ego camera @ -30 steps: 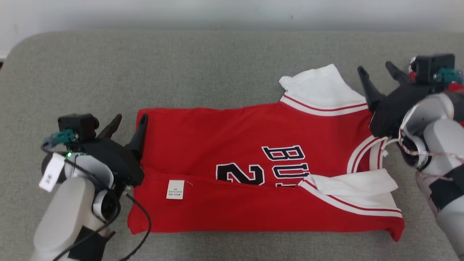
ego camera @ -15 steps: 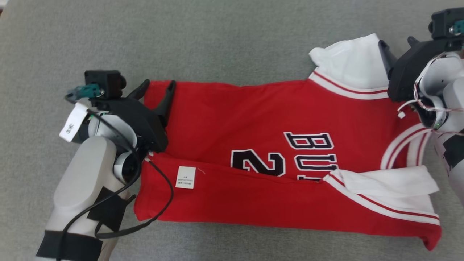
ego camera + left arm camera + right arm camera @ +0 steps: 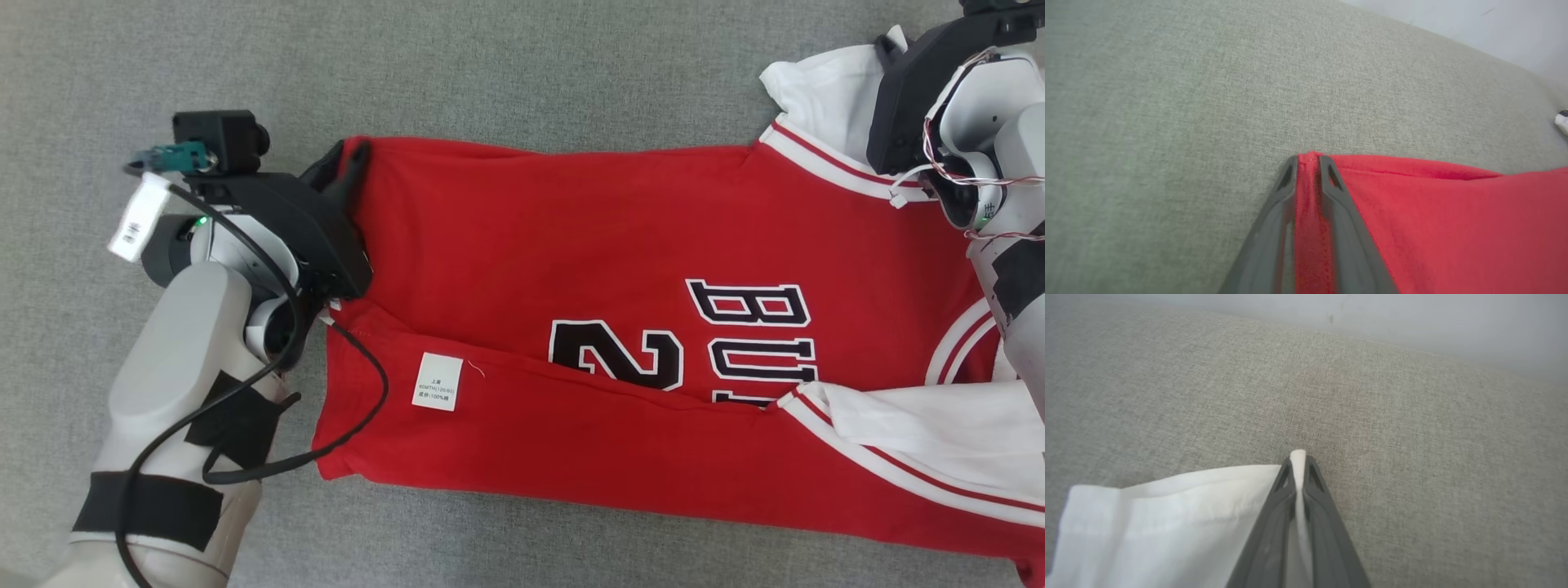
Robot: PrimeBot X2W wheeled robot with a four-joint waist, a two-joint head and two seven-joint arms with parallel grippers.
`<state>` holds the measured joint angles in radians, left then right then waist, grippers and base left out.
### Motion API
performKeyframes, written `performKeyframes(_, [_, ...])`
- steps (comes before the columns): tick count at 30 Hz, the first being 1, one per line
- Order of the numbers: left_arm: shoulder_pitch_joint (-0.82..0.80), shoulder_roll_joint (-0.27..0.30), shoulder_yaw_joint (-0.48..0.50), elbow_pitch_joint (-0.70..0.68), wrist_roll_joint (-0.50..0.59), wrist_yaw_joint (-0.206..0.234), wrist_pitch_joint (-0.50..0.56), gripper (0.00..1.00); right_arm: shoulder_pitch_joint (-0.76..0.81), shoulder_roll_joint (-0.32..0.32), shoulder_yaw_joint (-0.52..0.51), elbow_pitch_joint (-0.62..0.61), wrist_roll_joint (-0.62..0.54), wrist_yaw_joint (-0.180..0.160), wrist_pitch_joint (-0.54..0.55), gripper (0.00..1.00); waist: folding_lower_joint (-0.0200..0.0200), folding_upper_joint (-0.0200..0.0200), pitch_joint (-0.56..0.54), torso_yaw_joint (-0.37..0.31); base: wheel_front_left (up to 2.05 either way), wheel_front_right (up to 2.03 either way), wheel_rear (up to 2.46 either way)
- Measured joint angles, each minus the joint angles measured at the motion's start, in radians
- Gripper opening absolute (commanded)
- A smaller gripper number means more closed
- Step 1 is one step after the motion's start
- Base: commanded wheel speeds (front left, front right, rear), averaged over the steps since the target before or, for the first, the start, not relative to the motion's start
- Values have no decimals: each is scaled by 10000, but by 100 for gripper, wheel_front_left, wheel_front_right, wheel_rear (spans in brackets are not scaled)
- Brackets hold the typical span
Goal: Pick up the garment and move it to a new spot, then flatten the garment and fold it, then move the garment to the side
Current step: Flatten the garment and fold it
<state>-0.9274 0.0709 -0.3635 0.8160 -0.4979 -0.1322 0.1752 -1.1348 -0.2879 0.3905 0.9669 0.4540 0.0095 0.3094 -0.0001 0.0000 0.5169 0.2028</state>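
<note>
The fingers [image 3: 1341, 216] of the left gripper [image 3: 344, 155] are pinching the far hem corner of the garment [image 3: 571, 229], with red cloth bunching between the tips. The fingers [image 3: 1269, 539] of the right gripper [image 3: 1299, 459] are clamping a thin edge of the white sleeve [image 3: 816, 82] at the opposite far corner.

Under everything, the grey upholstered surface [image 3: 490, 65] is stretching out on all sides. The garment, a red jersey with black lettering, is lying spread flat across it. Its near long edge is lying turned up over the front, so the fold is probably partly made. The second white sleeve [image 3: 922, 416] is resting on that turned strip at the robot's right. A small care label [image 3: 437, 381] is showing on the strip's inner face.

The cloth looks light, soft and limp, so it will likely sag between the two holds and crease wherever tension drops. The two far corners seem the sensible places to grip, keeping the edge between them taut. The sleeve hold is catching only a sliver of fabric and may be slipping off under a firm pull.
</note>
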Motion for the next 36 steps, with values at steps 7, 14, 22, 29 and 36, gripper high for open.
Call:
performKeyframes(7, [-217, 25, -242, 238, -190, 0, -249, 0, -143, 13, -58, 336, 10, 186, -313, 0, 0, 0, 60, -45, 0, 0, 0])
performKeyframes(14, [-292, 50, -408, 433, -190, 0, -825, 0, -233, 17, -205, 562, 38, 439, -1147, 0, 1, 0, -37, -78, 0, 0, 0])
performKeyframes(22, [-306, 130, -454, 639, -318, 0, -1400, 0, -226, -33, -384, 709, 125, 625, -2230, 0, 2, 1, -334, -89, 0, 0, 0])
performKeyframes(29, [-243, 364, -604, 821, -418, 0, -1795, 0, -142, 31, -487, 780, 355, 876, -3216, 0, 1, 1, -692, -214, 0, 0, 0])
performKeyframes(36, [40, 537, -725, 957, -926, 0, -2054, 0, 468, 54, -685, 709, 805, 1068, -4148, 0, 1, 1, -1066, -401, 0, 0, 0])
